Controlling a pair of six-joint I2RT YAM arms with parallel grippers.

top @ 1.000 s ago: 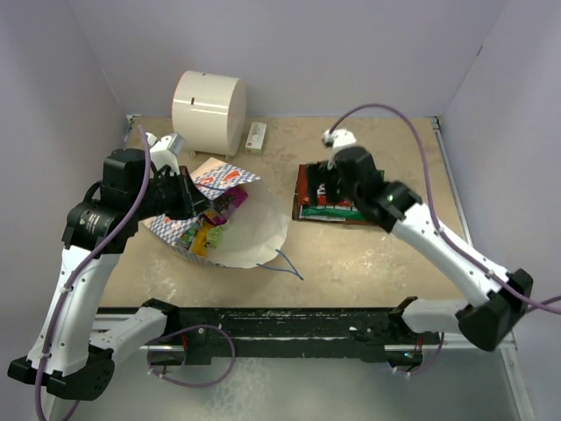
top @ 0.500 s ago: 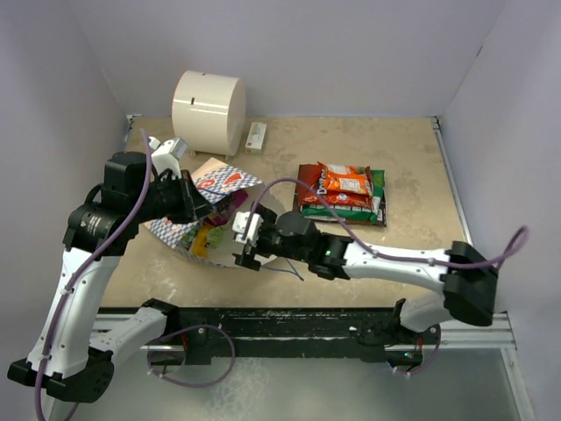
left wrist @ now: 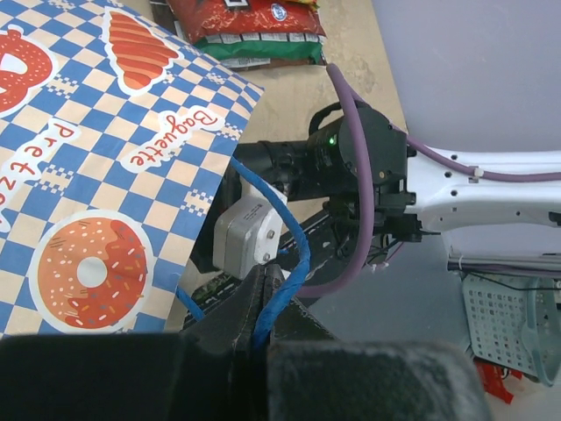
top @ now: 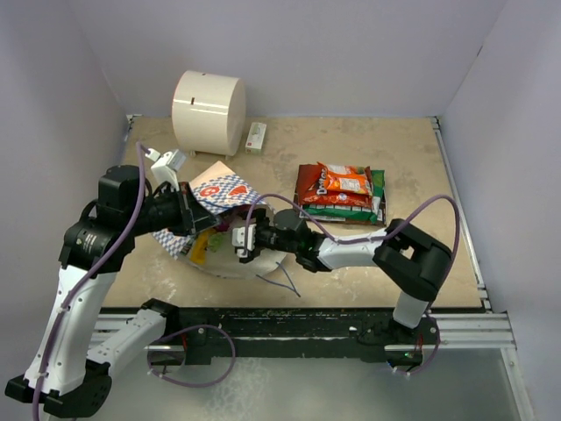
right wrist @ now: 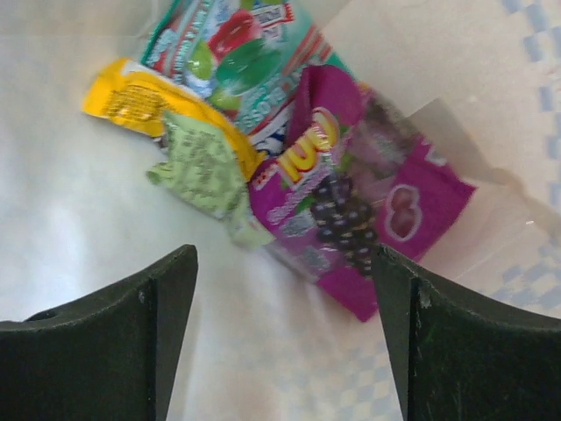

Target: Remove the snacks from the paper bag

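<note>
**Right gripper (top: 238, 239) gapes inside the blue-and-white checkered paper bag (top: 223, 186)**

Its two black fingers (right wrist: 158, 307) stand wide apart with nothing between them, reaching into the cream-lined mouth of the bag. Just ahead of them, deep inside, lies a loose heap of flat glossy packets. A purple packet with grapes printed on it (right wrist: 351, 219) is nearest. A teal packet (right wrist: 237, 44) lies behind it, with a crumpled orange-yellow packet (right wrist: 131, 101) and a pale green packet (right wrist: 202, 162) to one side. None of them touches the fingers.

The left gripper (left wrist: 263, 294) is clenched on a thin blue cord handle (left wrist: 280, 219) and holds that side of the bag up off the beige table (top: 394, 149). The bag lies on its side, left of the table's middle, with its mouth towards the right arm.

Over towards the right edge of the table sits a stack of packets already out. A red-orange packet (top: 346, 182) is on top, with green and brown edges showing beneath it.

In the far left corner rests a big cream cylinder (top: 209, 110). A small white box (top: 256, 137) stands just beside it.
</note>
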